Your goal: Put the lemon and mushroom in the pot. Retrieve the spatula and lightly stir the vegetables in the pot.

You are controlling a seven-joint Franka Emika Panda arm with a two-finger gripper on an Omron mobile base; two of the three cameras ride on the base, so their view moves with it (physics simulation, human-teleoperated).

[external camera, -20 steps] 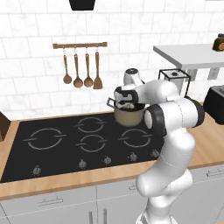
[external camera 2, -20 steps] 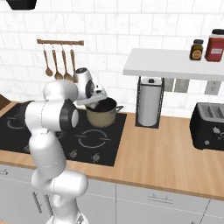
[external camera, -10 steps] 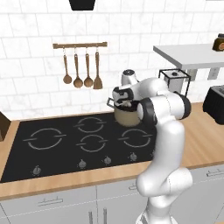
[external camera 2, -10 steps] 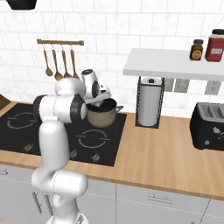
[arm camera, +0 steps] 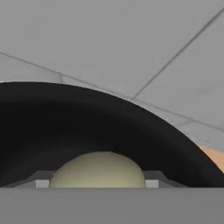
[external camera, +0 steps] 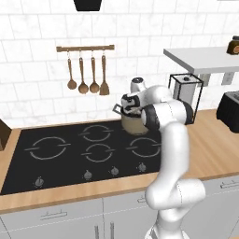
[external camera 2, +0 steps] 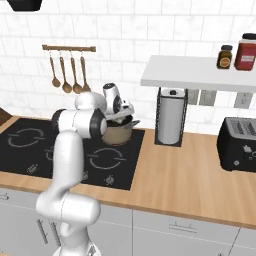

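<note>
Pale-yellow and rounded, what I judge the mushroom (arm camera: 99,170) sits clamped between my pincer's (arm camera: 97,183) fingertips, directly over the dark mouth of the pot (external camera: 134,123) on the hob's back right, so release is straight down.

No readable text, labels or numbers anywhere in scene.

A: Count, rail utensils (external camera: 87,74)?
B: Four hanging, all brown.
A: Cookware on the hob?
B: One pot (external camera 2: 118,132).
A: Burner rings (external camera: 98,151)?
B: Five marked; knobs (external camera: 87,175) along the front edge, five.
A: Shelf?
B: Two jars (external camera 2: 238,51). Below, one toaster (external camera 2: 239,145), one paper towel holder (external camera 2: 170,116).
</note>
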